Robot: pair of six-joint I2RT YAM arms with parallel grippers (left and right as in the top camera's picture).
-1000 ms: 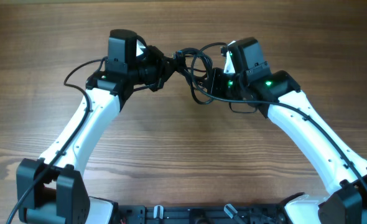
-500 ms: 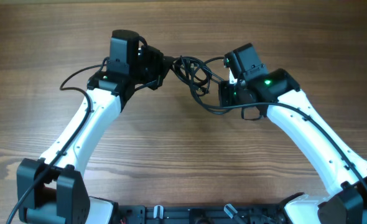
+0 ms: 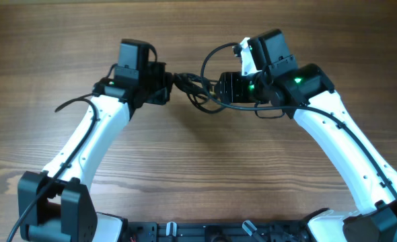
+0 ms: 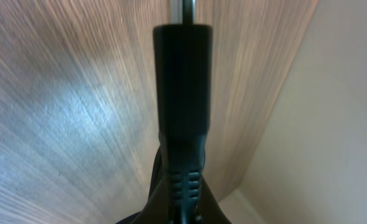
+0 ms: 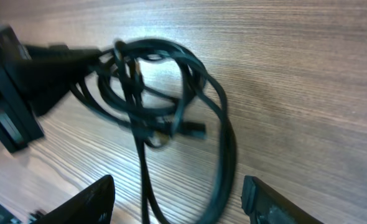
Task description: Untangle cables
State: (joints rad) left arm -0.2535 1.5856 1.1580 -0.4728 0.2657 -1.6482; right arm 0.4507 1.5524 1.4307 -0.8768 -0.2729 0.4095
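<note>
We see the cables (image 3: 197, 87) as a loose black knot of loops over the table (image 3: 205, 168), between both tools. At the knot's 9 o'clock the left tool (image 3: 166, 81) is clamped on a plug end (image 4: 182, 93). At its 3 o'clock the right tool (image 5: 177, 186) stands spread wide, with strands passing through ungripped.

The left arm (image 3: 84, 144) and right arm (image 3: 333, 144) wear smooth white shells over black joints, each topped by a boxy black wrist housing (image 3: 134, 54). A thin black wire (image 3: 70, 104) loops off the left arm, and a green lamp (image 3: 297, 81) glows on the right. The right pincer (image 5: 177, 183) has matte black fingers (image 5: 87, 202).
</note>
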